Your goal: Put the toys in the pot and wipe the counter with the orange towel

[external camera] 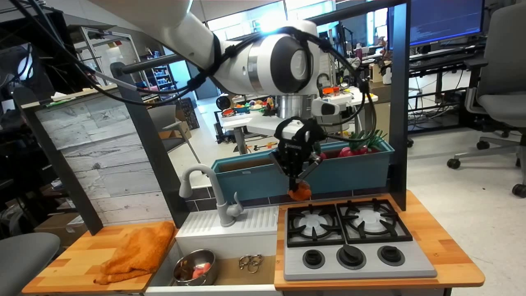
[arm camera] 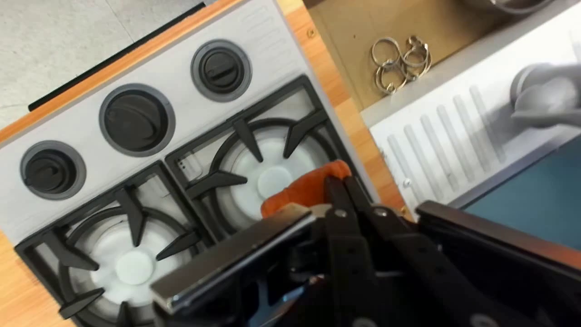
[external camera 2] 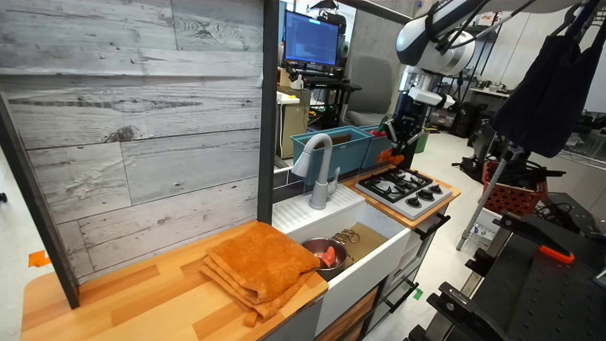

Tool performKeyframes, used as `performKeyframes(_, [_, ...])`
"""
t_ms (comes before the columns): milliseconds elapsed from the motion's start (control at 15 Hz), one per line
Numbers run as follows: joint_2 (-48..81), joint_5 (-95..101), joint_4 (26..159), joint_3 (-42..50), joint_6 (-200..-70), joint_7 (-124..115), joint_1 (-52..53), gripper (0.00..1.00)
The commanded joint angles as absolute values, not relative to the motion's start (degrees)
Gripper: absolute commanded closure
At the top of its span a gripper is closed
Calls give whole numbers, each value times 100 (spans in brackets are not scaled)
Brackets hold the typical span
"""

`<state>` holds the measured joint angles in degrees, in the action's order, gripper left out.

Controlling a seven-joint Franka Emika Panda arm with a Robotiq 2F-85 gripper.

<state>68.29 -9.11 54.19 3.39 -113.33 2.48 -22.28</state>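
My black gripper (arm camera: 341, 180) pinches red-orange toy (arm camera: 302, 190); pinkish toy (external camera 2: 328, 256) in round silver pot (external camera: 199, 255); orange towel (external camera 2: 267, 263) at wooden counter (external camera 2: 137, 300) edge, wiping presumably pending.

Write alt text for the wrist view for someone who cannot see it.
Shut jaws hold an orange toy above a two-burner stove. Metal rings lie in the adjacent sink, with part of the pot at top right.

pot (external camera: 197, 255) in sink (external camera 2: 367, 277), towel (external camera 2: 265, 263) on counter (external camera 2: 142, 296)
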Motion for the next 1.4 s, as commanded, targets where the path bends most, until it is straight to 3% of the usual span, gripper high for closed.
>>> performKeyframes(0, [6155,-591,6812,370,-11923,793,-1812,99])
performKeyframes(733, [5656,354,9947,148,-15976,1516,-823,99])
performKeyframes(1333, [4512,161,12623,-1602,-17777,1420,-1449,99])
